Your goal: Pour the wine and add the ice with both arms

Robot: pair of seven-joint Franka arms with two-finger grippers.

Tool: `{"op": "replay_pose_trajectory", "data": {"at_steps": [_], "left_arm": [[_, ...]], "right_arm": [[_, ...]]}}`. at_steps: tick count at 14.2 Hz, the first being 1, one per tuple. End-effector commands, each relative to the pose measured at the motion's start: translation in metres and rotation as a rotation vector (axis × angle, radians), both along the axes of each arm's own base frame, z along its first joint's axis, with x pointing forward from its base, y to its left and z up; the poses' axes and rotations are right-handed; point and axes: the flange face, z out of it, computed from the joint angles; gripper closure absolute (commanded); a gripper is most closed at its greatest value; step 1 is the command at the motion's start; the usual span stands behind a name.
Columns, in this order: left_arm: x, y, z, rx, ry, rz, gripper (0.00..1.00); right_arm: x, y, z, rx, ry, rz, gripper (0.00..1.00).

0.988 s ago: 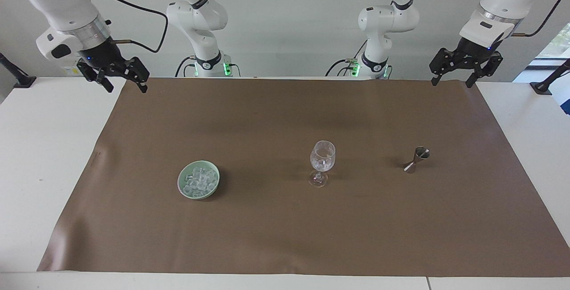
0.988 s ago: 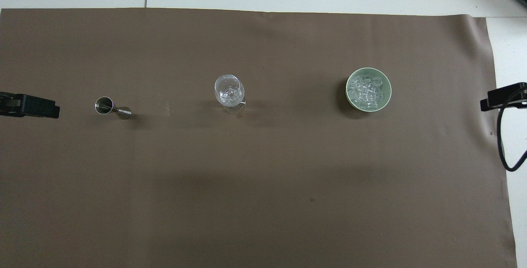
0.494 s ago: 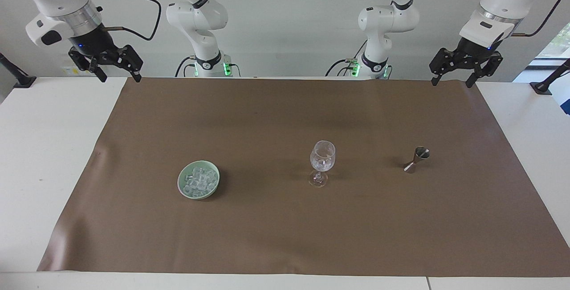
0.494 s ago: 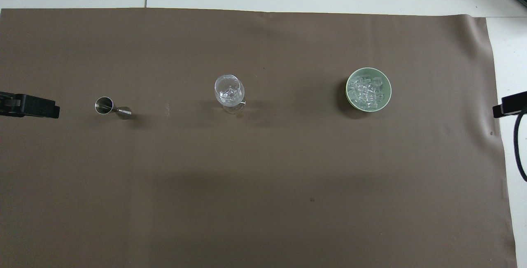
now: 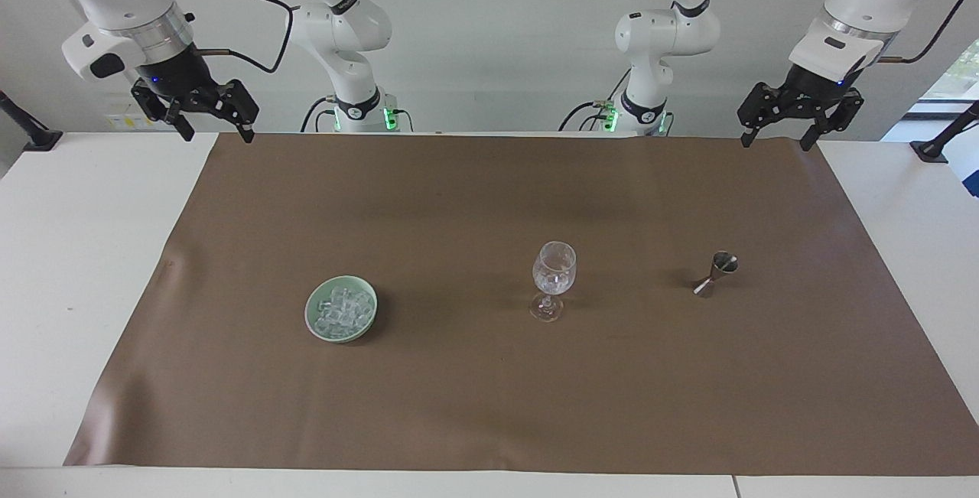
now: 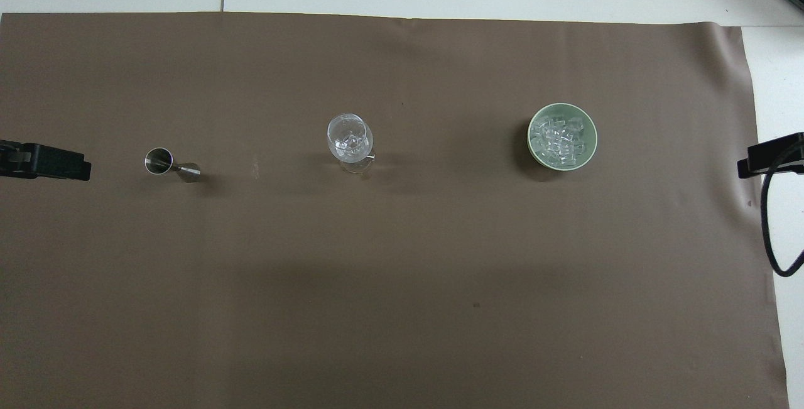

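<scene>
Ice already in glass; bowl holds rest. Jigger upright, untouched. Left gripper, right gripper: raised, fingers wide, empty. Task appears near end.

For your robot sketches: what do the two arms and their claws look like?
Both arms are large, white and jointed, with rounded segments, black joint bands and black cables looping alongside. Each wrist has a silver ring. The left claw and right claw are black and two-fingered, on linked frames. Green lights glow at the bases.
</scene>
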Motion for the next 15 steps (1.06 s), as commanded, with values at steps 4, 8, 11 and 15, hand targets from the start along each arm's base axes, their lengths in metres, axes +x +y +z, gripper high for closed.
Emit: {"op": "replay_pose_trajectory", "data": {"at_steps": [4, 8, 11, 15], "left_arm": [[-0.0058, 0.0018, 0.0025, -0.009, 0.009, 0.012, 0.00], [-0.0058, 0.0010, 0.0025, -0.009, 0.009, 0.010, 0.00], [-0.0058, 0.0010, 0.0025, -0.009, 0.009, 0.010, 0.00], [-0.0058, 0.0018, 0.0025, -0.009, 0.009, 0.012, 0.00]], "right_arm": [[-0.0009, -0.0003, 0.0035, -0.004, -0.017, -0.020, 0.00], [-0.0008, 0.0005, 0.0035, -0.004, -0.017, -0.019, 0.00], [-0.0014, -0.0003, 0.0043, -0.004, -0.019, -0.020, 0.00], [-0.0014, -0.0011, 0.0043, -0.004, -0.019, -0.022, 0.00]]}}
